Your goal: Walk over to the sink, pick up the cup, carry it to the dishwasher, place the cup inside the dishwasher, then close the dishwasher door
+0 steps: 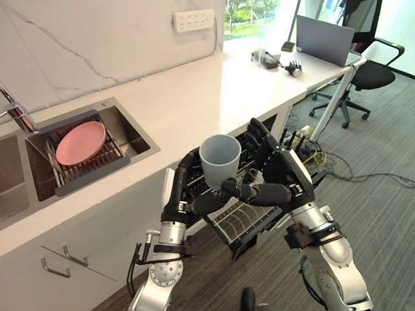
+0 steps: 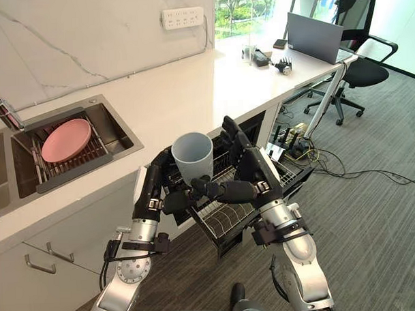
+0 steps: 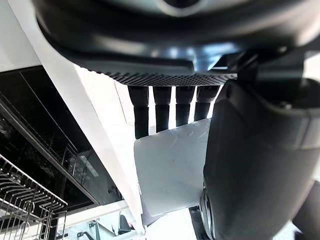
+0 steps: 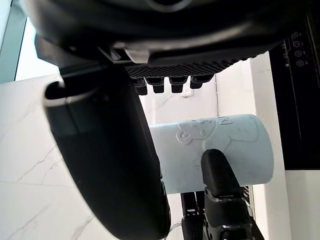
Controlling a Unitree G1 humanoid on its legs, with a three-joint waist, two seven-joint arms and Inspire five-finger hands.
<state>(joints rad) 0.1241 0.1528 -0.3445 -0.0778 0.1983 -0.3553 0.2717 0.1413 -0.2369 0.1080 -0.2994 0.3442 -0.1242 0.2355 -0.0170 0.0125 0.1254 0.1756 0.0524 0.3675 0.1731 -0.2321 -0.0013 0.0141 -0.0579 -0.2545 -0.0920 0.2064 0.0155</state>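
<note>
Lowering the cup (image 1: 220,158) level into the rack (image 1: 242,221) at five o'clock looks wise, with left hand (image 1: 187,192) fingers seemingly curled round it.

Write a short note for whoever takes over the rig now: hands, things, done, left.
Left hand: grips the cup, upright, above the pulled-out dishwasher rack.
Done: cup is out of the sink and at the dishwasher.
Left: set the cup in the rack, close the door.
A pink plate lies in the sink.
</note>
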